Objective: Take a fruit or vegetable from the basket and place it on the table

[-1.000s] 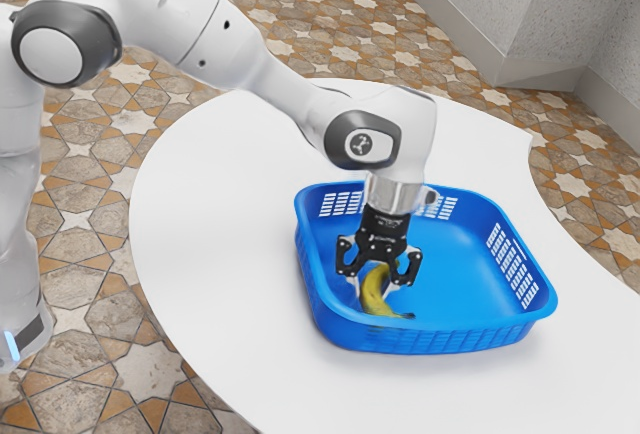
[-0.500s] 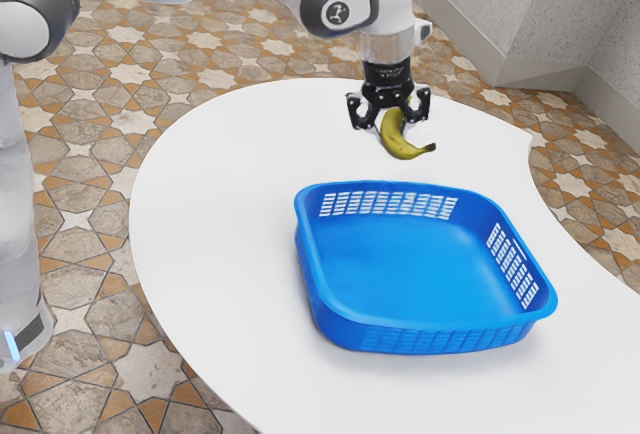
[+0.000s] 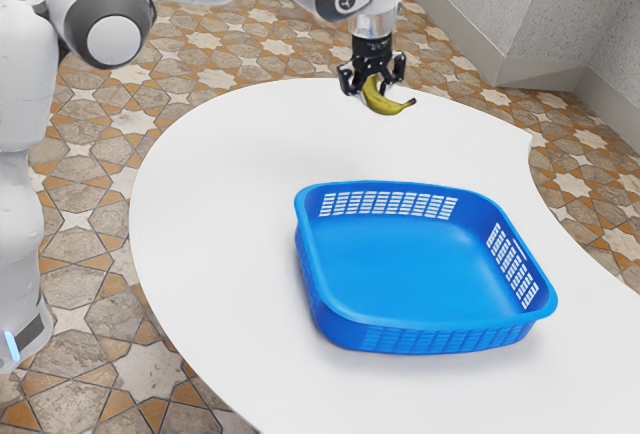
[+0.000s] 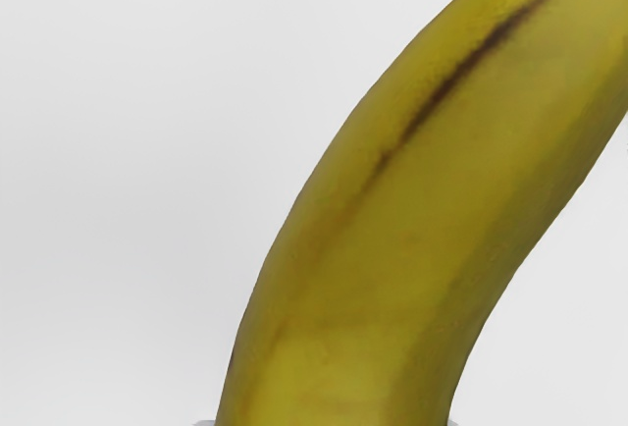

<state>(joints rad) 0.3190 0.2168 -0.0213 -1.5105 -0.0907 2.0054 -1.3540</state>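
1. Robot arm (image 3: 110, 36): white with dark grey joint covers, seen at the exterior view's left; upper links are stretched across toward the exterior view's right, over part of the table.
2. Tiled floor (image 3: 95, 159): star pattern in brown, grey and orange, seen around the table.
3. Table (image 3: 220, 214): white top, curved edge; the basket is carried by it.
4. Gripper (image 3: 371, 87): black, pointed downward, located by the table's far edge, beyond the basket. Jaws are closed onto the banana from two sides, so the fruit is pinched between them.
5. Banana (image 3: 385, 102): yellow, curved, held outside the basket, near the table's far edge. Dark-tipped end is pointed to the exterior view's right. Whether the tabletop is touched by its underside cannot be told. In the wrist view, a long dark streak is seen along the yellow skin, with a plain white surface behind.
6. Basket (image 3: 425, 338): blue plastic, upright on the table, on the near side of the banana and well apart from it. Slotted grids are seen in its sides; the smooth blue bottom is exposed.
7. Wall (image 3: 575, 14): speckled grey, with a plain base strip, seen behind the table at the exterior view's upper right.
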